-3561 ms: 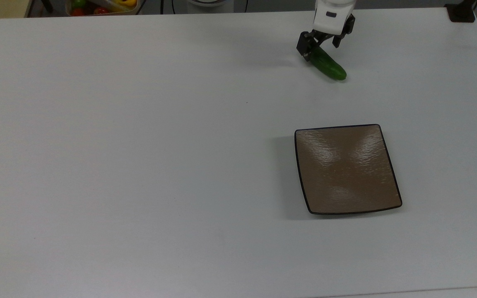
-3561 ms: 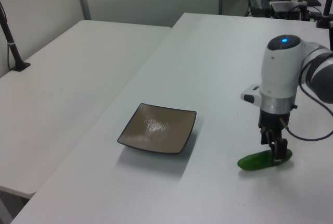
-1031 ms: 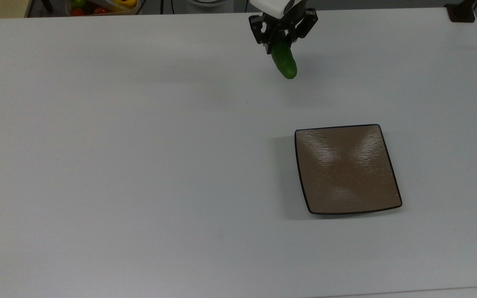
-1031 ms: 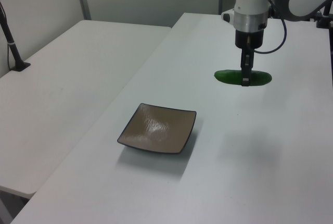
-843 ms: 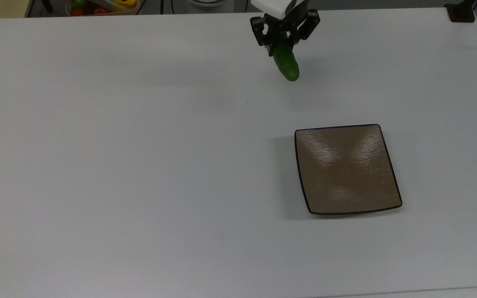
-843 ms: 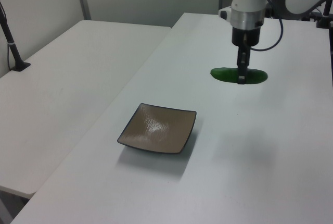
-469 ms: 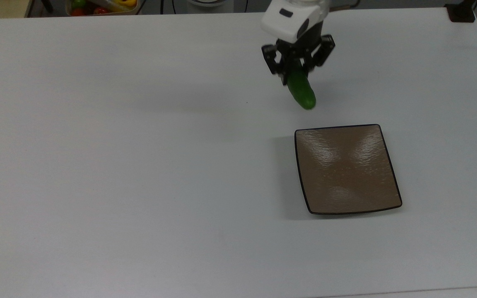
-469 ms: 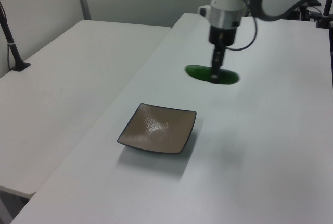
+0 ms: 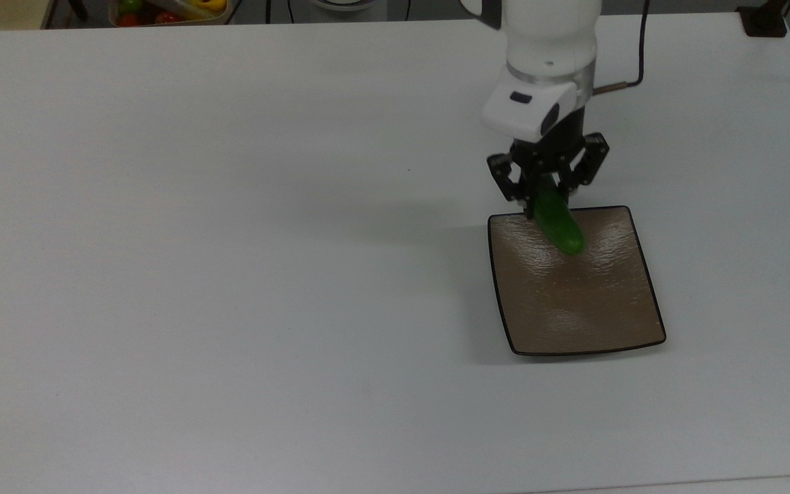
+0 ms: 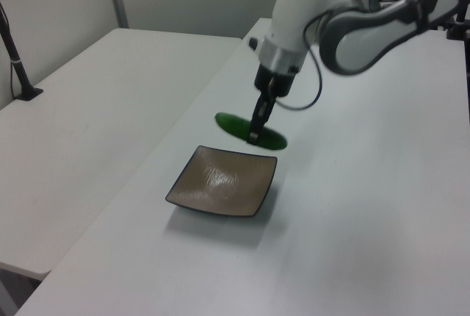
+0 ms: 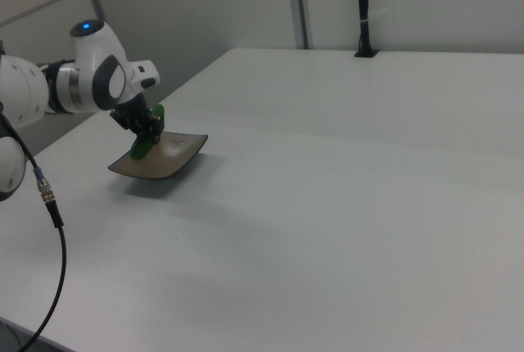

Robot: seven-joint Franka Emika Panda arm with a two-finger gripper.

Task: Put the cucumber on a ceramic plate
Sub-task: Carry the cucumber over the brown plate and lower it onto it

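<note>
The dark green cucumber (image 9: 559, 223) hangs in the air, with my gripper (image 9: 544, 195) shut around its middle. In the top view its near end overlaps the far edge of the square brown ceramic plate (image 9: 573, 295). The left view shows the cucumber (image 10: 250, 130) tilted, held by the gripper (image 10: 255, 137) just beyond the plate (image 10: 224, 181). In the right view the gripper (image 11: 148, 133) holds the cucumber (image 11: 144, 143) over the plate's (image 11: 168, 158) left side.
The plate rests on a large white table (image 9: 230, 274). A container of coloured vegetables (image 9: 169, 9) sits past the table's far edge in the top view. A black post (image 10: 16, 57) stands on a neighbouring table in the left view.
The arm has carried the cucumber from the table's far side toward the plate, reaching the plate's far edge. The gripper has closed on the cucumber.
</note>
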